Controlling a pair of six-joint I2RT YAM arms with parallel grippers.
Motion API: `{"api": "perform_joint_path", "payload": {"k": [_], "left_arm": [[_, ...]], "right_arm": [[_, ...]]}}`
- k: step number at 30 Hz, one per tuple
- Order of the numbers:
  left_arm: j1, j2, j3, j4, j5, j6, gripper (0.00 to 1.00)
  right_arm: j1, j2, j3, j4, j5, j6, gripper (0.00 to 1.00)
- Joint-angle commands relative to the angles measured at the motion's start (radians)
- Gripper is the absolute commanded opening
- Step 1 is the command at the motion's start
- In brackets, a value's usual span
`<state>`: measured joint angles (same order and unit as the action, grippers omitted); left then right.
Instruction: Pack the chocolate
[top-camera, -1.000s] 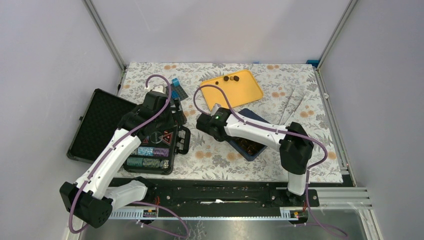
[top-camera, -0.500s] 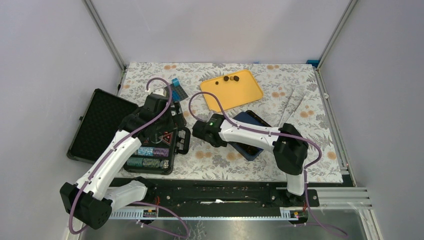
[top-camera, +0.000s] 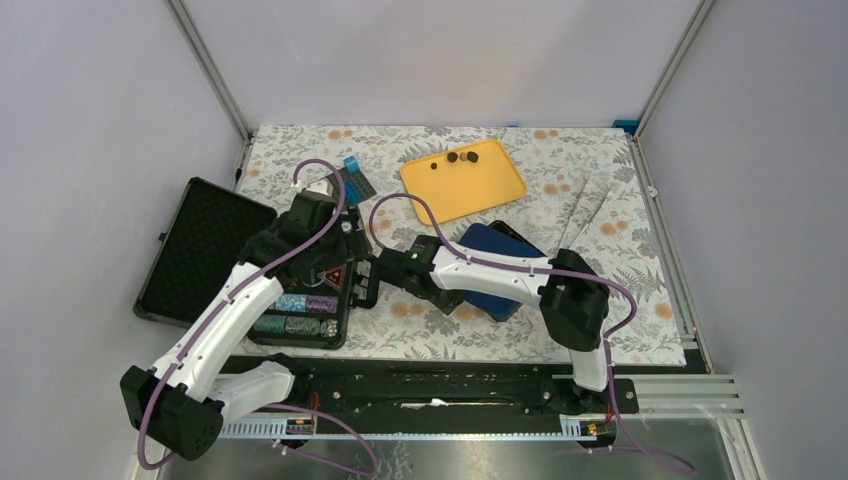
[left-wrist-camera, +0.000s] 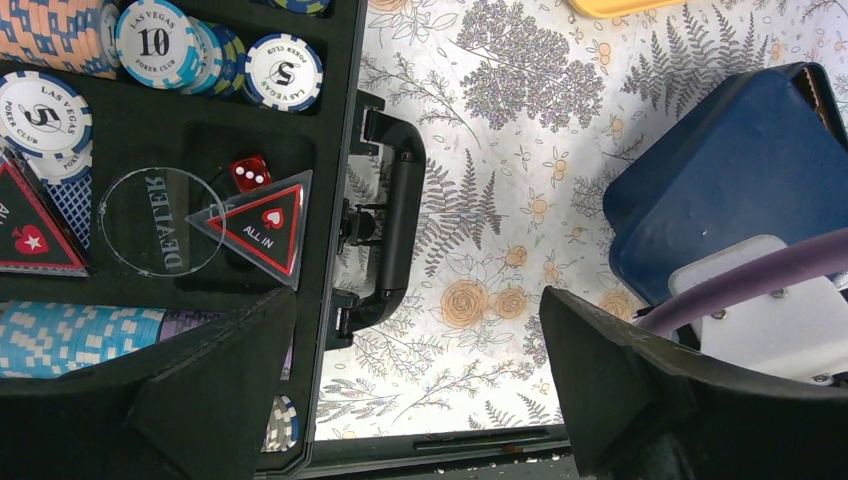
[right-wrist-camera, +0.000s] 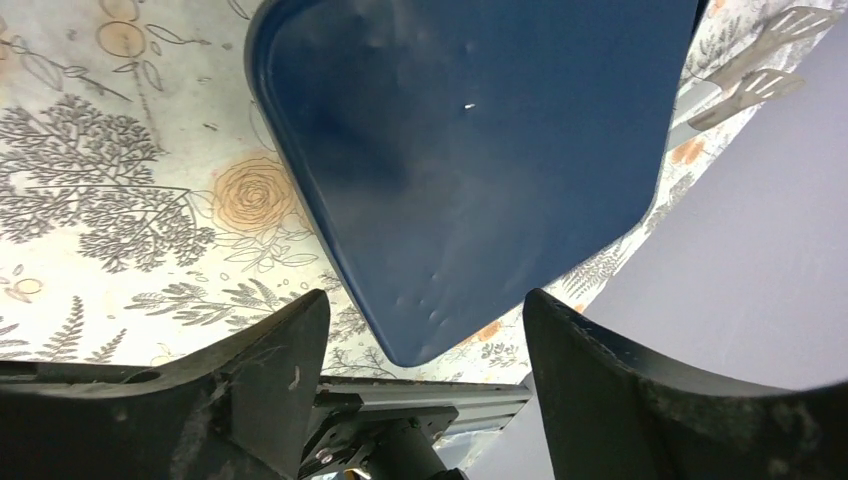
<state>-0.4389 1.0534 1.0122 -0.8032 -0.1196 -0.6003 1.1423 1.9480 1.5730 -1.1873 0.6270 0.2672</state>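
Four dark chocolate (top-camera: 461, 157) pieces lie on the yellow tray (top-camera: 490, 188) at the back. The dark blue box (top-camera: 497, 272) in the middle has its lid (right-wrist-camera: 470, 130) down, so its inside is hidden. My right gripper (top-camera: 425, 288) (right-wrist-camera: 425, 305) is at the box's left corner, open, with nothing between its fingers and the lid corner just beyond the tips. My left gripper (top-camera: 345, 245) (left-wrist-camera: 417, 300) hangs wide open and empty over the cloth beside the poker case's handle (left-wrist-camera: 388, 240).
An open black poker case (top-camera: 310, 290) with chips (left-wrist-camera: 160, 40) and dice lies at the left, its lid (top-camera: 200, 250) flat beside it. A small blue box (top-camera: 355, 178) sits behind it. Metal tongs (top-camera: 585, 215) lie right of the blue box.
The blue box stood open with brown pieces showing; my right gripper swung the lid down over it, slid left and opened. The left arm barely moved.
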Motion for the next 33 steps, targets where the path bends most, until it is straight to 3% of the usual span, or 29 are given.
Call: {"api": "perform_joint_path", "payload": {"k": [1, 16, 22, 27, 31, 33], "left_arm": [[0.006, -0.016, -0.002, 0.061, -0.003, 0.018, 0.99], [0.002, 0.039, -0.117, 0.169, 0.216, 0.051, 0.99], [-0.045, 0.076, -0.161, 0.208, 0.274, 0.005, 0.98], [-0.256, 0.142, -0.184, 0.277, 0.207, -0.087, 0.99], [-0.308, 0.185, -0.217, 0.368, 0.272, -0.18, 0.95], [-0.34, 0.213, -0.231, 0.446, 0.308, -0.214, 0.9]], "right_arm": [[0.006, -0.023, 0.047, 0.003, -0.062, 0.019, 0.8], [0.007, -0.186, 0.083, 0.095, -0.067, 0.036, 0.87], [-0.028, -0.355, -0.035, 0.186, -0.095, 0.112, 0.92], [-0.298, -0.624, -0.258, 0.39, -0.263, 0.136, 0.94], [-0.569, -0.772, -0.376, 0.593, -0.375, 0.146, 0.96], [-0.682, -0.759, -0.4, 0.672, -0.428, 0.123, 0.96]]}}
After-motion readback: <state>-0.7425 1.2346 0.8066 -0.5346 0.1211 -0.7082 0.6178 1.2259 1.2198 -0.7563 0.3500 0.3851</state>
